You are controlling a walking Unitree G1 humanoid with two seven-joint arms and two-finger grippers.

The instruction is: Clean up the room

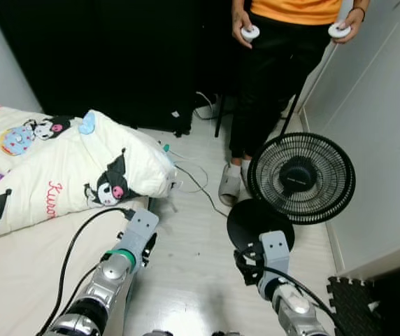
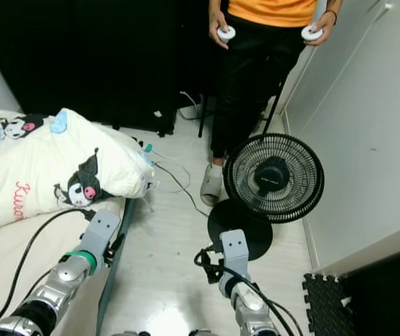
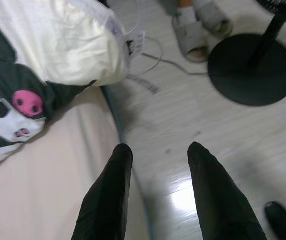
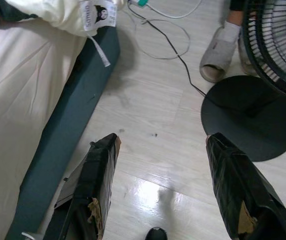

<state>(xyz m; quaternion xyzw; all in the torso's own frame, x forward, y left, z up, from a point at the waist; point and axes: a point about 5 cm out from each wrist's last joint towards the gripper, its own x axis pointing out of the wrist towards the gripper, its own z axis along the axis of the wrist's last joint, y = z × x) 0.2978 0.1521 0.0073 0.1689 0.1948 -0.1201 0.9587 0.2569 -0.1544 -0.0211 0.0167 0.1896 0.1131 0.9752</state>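
Up close, both wrist views show the left pincer and right pincer spread wide, holding nothing.

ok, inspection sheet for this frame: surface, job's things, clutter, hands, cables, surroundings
Surface: pale wood-look floor beside a mattress with a dark edge.
Job's things: cream cartoon-print duvet bunched on the mattress, its corner overhanging the edge.
Clutter: black standing fan on a round base on the floor.
Hands: left hand open over the mattress edge; right hand open above the floor near the fan base. Both hold nothing.
Cables: thin dark cord looped across the floor to the fan base; white cable by the duvet.
Surroundings: person standing behind the fan, a white controller in each hand; white wall on the right.
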